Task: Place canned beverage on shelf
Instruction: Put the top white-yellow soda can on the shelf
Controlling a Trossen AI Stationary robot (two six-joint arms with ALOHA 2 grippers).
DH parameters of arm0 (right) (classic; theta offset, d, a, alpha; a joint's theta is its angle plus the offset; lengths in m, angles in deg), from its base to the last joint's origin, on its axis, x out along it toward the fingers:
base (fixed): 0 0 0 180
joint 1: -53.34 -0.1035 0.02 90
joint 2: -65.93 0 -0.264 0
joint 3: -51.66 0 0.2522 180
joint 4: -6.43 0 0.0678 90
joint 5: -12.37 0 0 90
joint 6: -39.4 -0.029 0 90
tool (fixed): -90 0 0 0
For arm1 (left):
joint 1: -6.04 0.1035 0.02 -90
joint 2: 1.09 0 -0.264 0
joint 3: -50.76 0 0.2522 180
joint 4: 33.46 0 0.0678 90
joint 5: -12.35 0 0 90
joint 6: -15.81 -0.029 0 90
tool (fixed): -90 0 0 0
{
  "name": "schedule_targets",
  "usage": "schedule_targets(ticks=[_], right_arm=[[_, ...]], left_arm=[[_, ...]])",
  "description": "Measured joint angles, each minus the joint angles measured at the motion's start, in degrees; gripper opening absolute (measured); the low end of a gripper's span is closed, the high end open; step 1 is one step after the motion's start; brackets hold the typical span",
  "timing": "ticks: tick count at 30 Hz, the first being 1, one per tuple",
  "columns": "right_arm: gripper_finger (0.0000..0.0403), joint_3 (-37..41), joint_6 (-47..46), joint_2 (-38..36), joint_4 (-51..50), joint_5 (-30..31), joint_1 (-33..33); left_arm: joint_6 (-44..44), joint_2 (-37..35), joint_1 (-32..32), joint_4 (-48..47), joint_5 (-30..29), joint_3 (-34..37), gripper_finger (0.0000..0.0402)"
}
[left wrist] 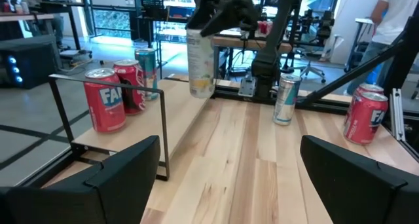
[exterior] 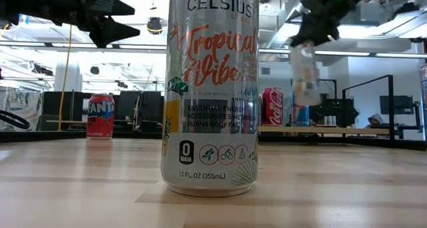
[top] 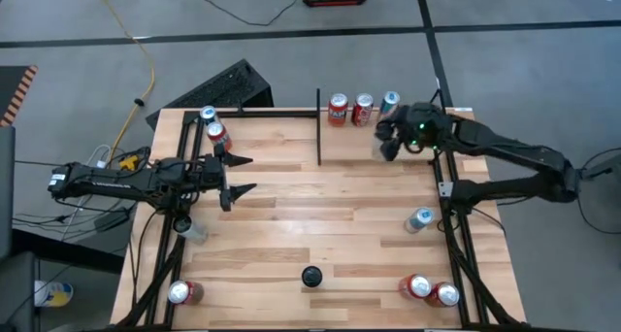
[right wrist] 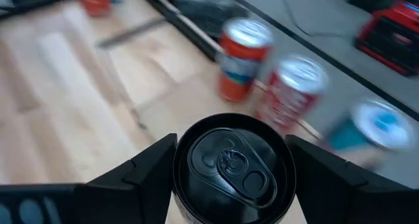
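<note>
The surface (top: 320, 215) is light butcher-block wood in a black tube frame, with grey floor around it in the high view. The low and left wrist views show the room behind: a bright hall with desks and monitors. A person (left wrist: 393, 18) stands beyond the surface in the left wrist view.

The shelf (top: 378, 143) lies past the black divider bar (top: 318, 128). The right gripper (top: 386, 141) hangs over it, fingers clamped on a pale can (left wrist: 200, 63) held upright, clear of the wood. Only the right wrist view shows that can's dark lid (right wrist: 234, 164). Just beyond this gripper stand two red cans (top: 349, 110) and a teal can (top: 390, 102).

The left gripper (top: 238, 175) hovers above the surface's left side, fingers spread apart, empty. A Celsius can (exterior: 211, 88) fills the low view.
</note>
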State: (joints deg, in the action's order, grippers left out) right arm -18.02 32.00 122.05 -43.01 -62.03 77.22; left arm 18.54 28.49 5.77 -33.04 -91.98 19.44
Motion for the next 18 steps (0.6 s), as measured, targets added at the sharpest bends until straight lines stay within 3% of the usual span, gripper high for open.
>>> schedule_targets(ticks=[13, 18], right_arm=[[0.0277, 0.4, 2.6, 2.3, 0.8, 3.0, 12.9], [0.0277, 7.8, 2.1, -0.2, 8.9, 3.3, 16.9]], left_arm=[[1.0, 0.0, 0.0, -0.1, 0.6, 0.0, 0.0355], [1.0, 0.0, 0.0, -0.1, 0.6, 0.0, 0.0355]])
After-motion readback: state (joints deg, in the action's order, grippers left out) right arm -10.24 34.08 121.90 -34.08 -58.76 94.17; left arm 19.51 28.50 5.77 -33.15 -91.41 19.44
